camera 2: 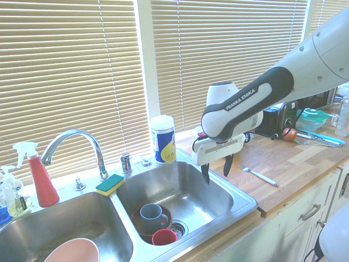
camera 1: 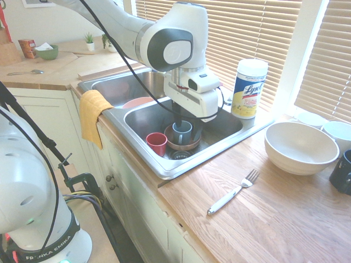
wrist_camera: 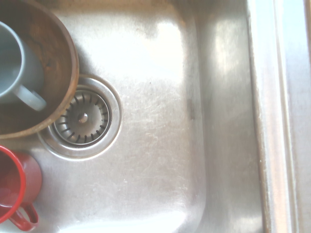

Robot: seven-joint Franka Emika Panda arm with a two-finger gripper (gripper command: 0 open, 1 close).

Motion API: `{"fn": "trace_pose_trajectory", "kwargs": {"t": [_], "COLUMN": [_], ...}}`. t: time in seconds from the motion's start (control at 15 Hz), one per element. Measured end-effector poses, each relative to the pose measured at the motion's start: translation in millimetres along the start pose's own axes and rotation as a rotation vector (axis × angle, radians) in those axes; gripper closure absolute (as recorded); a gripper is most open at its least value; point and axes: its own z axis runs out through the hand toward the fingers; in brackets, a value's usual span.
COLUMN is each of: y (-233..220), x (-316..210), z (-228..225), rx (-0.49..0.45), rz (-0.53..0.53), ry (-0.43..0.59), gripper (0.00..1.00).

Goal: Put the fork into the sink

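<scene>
1. The fork point(camera 1: 235, 192) lies on the bench point(camera 1: 285, 219), beside the sink point(camera 2: 188, 199).
2. The claw point(camera 2: 216, 170) hangs over the sink, its fingers spread apart with nothing between them.
3. In the sink, a blue-gray mug point(camera 2: 154, 219) sits inside a brown bowl point(wrist_camera: 58, 63), near a red cup point(camera 2: 164, 237).

sink basins point(camera 2: 202, 199): 2 | sink mugs point(camera 2: 151, 217): 2 | faucet point(camera 2: 82, 134): 1 | sponge point(camera 2: 110, 185): 1 | wipes canister point(camera 2: 163, 141): 1

Slotted drain strainer point(wrist_camera: 83, 118) in a stainless steel sink basin point(wrist_camera: 150, 136); brown bowl point(wrist_camera: 68, 63) holding a gray-blue mug point(wrist_camera: 31, 73); red mug point(wrist_camera: 32, 179) near the bowl.
</scene>
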Motion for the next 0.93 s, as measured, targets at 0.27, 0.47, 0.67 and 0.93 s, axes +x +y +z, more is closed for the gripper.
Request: {"fn": "trace_pose_trajectory", "kwargs": {"t": [0.27, 0.47, 0.67, 0.93], "y": [3.2, 35.5, 81.5, 139.0], "x": [2.4, 19.6, 49.5, 87.8], "z": [-4.3, -29.1, -39.2, -30.0], "rx": [0.002, 0.02, 0.046, 0.022], "rz": [-0.087, -0.277, -0.433, -0.369], "ry": [-0.011, -0.032, -0.049, -0.033], "gripper": [0.0, 0.0, 0.0, 0.0]}}
